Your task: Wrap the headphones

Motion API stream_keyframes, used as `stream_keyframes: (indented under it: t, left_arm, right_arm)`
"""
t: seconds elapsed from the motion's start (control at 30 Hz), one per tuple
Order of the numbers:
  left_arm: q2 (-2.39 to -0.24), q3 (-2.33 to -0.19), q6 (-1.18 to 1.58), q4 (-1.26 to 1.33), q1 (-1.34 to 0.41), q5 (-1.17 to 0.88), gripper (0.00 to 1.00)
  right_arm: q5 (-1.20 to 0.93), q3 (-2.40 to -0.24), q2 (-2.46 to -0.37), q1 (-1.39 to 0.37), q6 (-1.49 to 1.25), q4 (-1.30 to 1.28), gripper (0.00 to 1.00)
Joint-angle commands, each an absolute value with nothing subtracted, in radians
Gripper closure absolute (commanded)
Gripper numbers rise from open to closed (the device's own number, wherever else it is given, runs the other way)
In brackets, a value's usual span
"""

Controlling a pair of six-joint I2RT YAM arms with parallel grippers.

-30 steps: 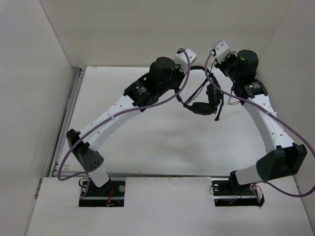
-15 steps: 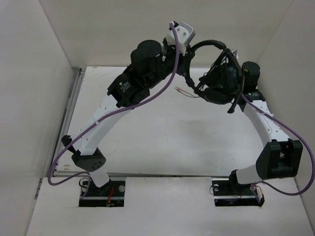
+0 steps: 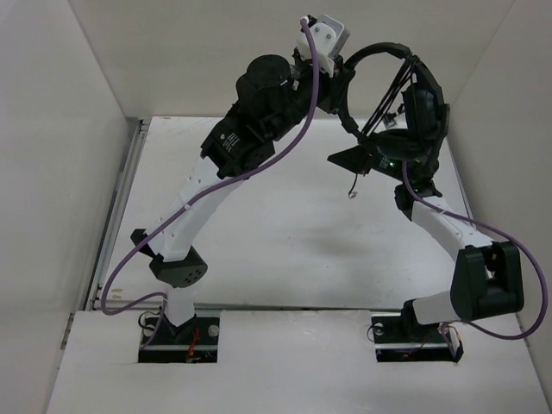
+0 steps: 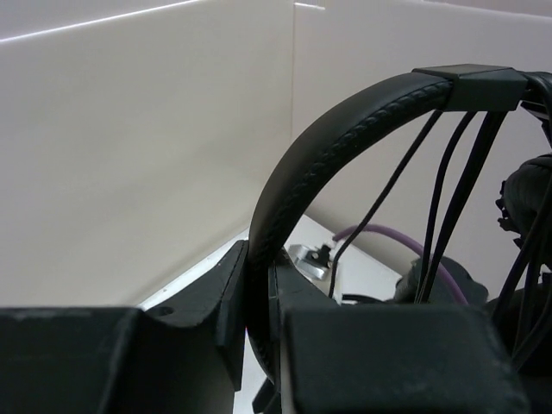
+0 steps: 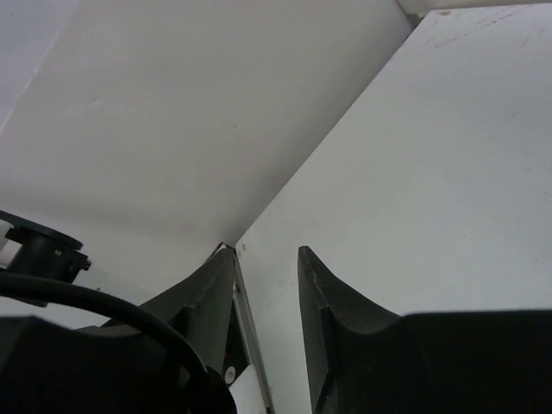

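Observation:
The black headphones (image 3: 384,53) hang high above the table. My left gripper (image 3: 335,88) is shut on the left end of the headband (image 4: 285,181), which runs up out of its jaws in the left wrist view. Several strands of thin black cable (image 4: 444,164) cross the headband's arch. An earcup (image 3: 424,108) hangs at the right end, and a cable end with a small plug (image 3: 352,193) dangles below. My right gripper (image 3: 345,158) is open and empty under the headband; its fingers (image 5: 315,285) frame bare table, with a black cable (image 5: 112,306) beside them.
White walls enclose the white table (image 3: 285,233) on the left, back and right. A metal rail (image 3: 121,198) runs along the table's left edge. Thick purple arm cables (image 3: 285,155) loop beside both arms.
My left arm has lifted the headphones higher near the back wall. My right arm has swung across and turned so that its gripper points left under them.

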State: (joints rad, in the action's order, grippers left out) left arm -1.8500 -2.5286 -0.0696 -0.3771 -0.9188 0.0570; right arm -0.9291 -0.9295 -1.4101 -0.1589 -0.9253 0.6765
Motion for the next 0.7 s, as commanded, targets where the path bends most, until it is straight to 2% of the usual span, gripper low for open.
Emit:
stream_keyframes:
  t: [0.0, 0.47, 0.53, 0.6, 0.67]
  left_arm:
    - [-1.839, -2.615, -0.043, -0.229, -0.907, 0.090, 0.99]
    - [-1.868, -2.671, -0.146, -0.088, -0.875, 0.287, 0.99]
    - [-1.870, -2.671, -0.152, -0.077, -0.875, 0.302, 0.99]
    - [-1.871, -2.671, -0.158, -0.064, -0.872, 0.322, 0.99]
    - [-1.879, -2.674, -0.172, -0.046, -0.867, 0.351, 0.99]
  right_arm:
    - [-0.936, -0.890, -1.352, -0.173, -0.983, 0.798, 0.57]
    - [-0.914, -0.796, -1.289, -0.182, -0.974, 0.781, 0.55]
    - [-0.911, -0.793, -1.287, -0.188, -0.973, 0.781, 0.57]
    - [-0.916, -0.792, -1.287, -0.196, -0.968, 0.787, 0.63]
    - [-0.923, -0.795, -1.287, -0.208, -0.951, 0.781, 0.65]
